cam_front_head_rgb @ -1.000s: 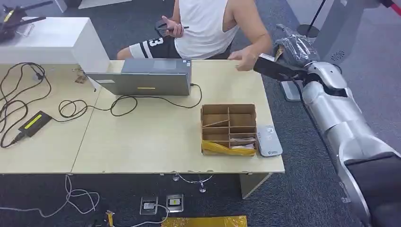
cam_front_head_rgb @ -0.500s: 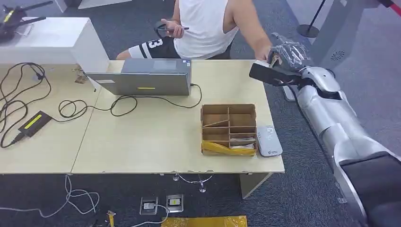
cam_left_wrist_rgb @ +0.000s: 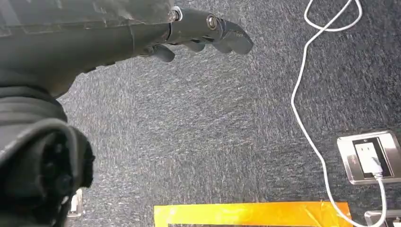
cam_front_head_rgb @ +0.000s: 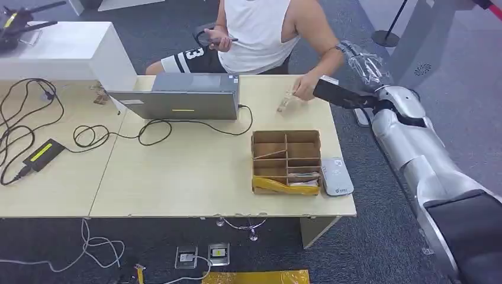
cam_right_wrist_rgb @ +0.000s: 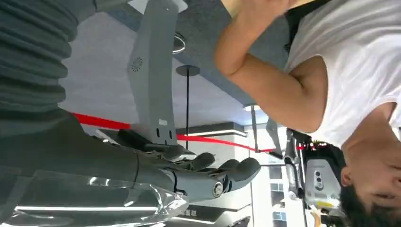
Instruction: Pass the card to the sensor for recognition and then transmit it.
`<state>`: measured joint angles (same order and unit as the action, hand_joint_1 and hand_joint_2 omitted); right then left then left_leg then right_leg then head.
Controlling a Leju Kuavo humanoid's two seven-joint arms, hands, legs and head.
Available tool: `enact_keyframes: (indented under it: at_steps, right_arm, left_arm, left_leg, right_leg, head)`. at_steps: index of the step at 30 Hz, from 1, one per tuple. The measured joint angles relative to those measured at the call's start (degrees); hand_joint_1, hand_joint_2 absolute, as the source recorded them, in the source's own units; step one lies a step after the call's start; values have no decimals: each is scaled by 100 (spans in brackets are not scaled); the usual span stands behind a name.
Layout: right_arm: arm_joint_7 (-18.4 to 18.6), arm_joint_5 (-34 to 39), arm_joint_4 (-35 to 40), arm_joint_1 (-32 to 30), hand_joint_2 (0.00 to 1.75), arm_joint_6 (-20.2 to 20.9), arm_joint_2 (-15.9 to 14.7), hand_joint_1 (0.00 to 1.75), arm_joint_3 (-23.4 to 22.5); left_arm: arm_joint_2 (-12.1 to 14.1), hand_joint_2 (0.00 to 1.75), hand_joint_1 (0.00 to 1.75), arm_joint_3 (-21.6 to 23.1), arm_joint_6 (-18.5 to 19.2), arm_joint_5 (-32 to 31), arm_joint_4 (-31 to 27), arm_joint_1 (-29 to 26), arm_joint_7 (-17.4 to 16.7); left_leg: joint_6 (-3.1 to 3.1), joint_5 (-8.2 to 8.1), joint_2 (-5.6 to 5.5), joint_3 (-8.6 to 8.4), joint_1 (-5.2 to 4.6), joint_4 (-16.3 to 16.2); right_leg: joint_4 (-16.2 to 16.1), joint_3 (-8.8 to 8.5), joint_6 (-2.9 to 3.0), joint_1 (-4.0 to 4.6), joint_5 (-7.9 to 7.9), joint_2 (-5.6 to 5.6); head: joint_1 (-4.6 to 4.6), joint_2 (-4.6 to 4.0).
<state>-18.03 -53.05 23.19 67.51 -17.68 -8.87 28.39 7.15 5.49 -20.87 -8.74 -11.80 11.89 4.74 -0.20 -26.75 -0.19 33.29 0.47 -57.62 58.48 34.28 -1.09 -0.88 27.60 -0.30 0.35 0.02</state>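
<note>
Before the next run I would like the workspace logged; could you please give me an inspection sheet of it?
Surface: pale wooden table.
Job's things: grey sensor beside the cardboard divider box; small pale item, possibly the card, by the person's hand.
Clutter: grey laptop-like unit; white box.
Hands: right hand flat near the table's far right corner, holding nothing; left hand over carpet, holding nothing.
Cables: black cables and power adapter on the table; white cable to a floor socket.
Surroundings: seated person; yellow tape on the floor.
</note>
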Motion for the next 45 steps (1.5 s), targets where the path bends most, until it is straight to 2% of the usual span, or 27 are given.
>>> enact_keyframes:
  at_steps: [2, 5, 8, 12, 13, 16, 19, 22, 32, 45]
  right_arm:
    - [-281, 454, 4, 0, 175, 114, 24, 0, -48]
    - [-906, 1556, 112, -45, 175, 757, 87, 0, -265]
    - [-964, 2355, 470, -201, 175, 1354, 96, 0, -442]
    - [-511, 3118, 1193, -670, 175, 1854, 90, 0, -590]
    - [-315, 3336, 1608, -804, 175, 1963, 68, 0, -617]
    - [61, 3706, 2086, -1080, 175, 2129, 24, 0, -656]
    - [490, 4088, 2954, -1637, 175, 2214, -134, 0, -704]
    - [623, 4149, 3659, -2023, 175, 2229, -251, 0, -710]
    - [990, 3909, 4948, -3019, 175, 2330, -492, 0, -689]
    - [942, 2474, 5307, -3704, 175, 2164, -533, 0, -398]
  left_arm:
    - [0, 0, 0, 2, -41, 53, 0, -6, 0]
    - [-4, 0, 0, 2, -101, 158, 0, -32, 11]
    - [-7, 0, 0, 2, -120, 230, 0, -65, 52]
    - [9, 0, 0, 2, -135, 335, 0, -130, 87]
    - [15, 0, 0, 0, -140, 346, 0, -155, 111]
    - [26, 0, 0, 0, -170, 391, 2, -182, 149]
    - [44, 0, 0, 0, -197, 433, 2, -233, 173]
    - [74, 0, 0, 0, -203, 446, 2, -260, 173]
    - [96, 0, 0, 0, -175, 394, 2, -197, 164]
    - [96, 0, 0, 0, -190, 442, 2, -184, 122]
  left_leg:
    - [0, 0, 0, 0, 0, 0]
    - [0, 0, 0, 0, 0, 0]
    - [0, 0, 0, -1, 0, 0]
    - [0, 0, 0, -4, 2, 0]
    - [0, 0, 1, -5, 1, 0]
    - [0, 0, 0, -8, 2, 0]
    - [0, -1, -2, -11, 3, 0]
    - [-2, -4, 7, -8, 0, 1]
    - [-2, -4, 6, -19, 3, 1]
    - [-2, -4, 6, -18, 3, 2]
  right_leg:
    - [0, -1, 0, 0, 0, 0]
    - [0, -1, 0, 0, 0, 1]
    - [0, 0, 0, 0, 0, 0]
    - [0, -2, 0, 2, 0, 0]
    - [0, 0, 0, 1, 0, 3]
    - [-2, -3, 1, 2, 1, 0]
    - [-4, -10, 2, 3, 2, -3]
    - [-4, -2, 2, -1, 2, 4]
    - [-6, -14, 2, 4, 2, 5]
    - [-5, -14, 2, 3, 2, 7]
  head:
    - [0, 0]
    - [2, 0]
    - [0, 0]
    - [2, 0]
    - [0, 0]
    - [-2, -2]
    - [0, 0]
    - [2, 0]
    - [0, 0]
    - [0, -2]
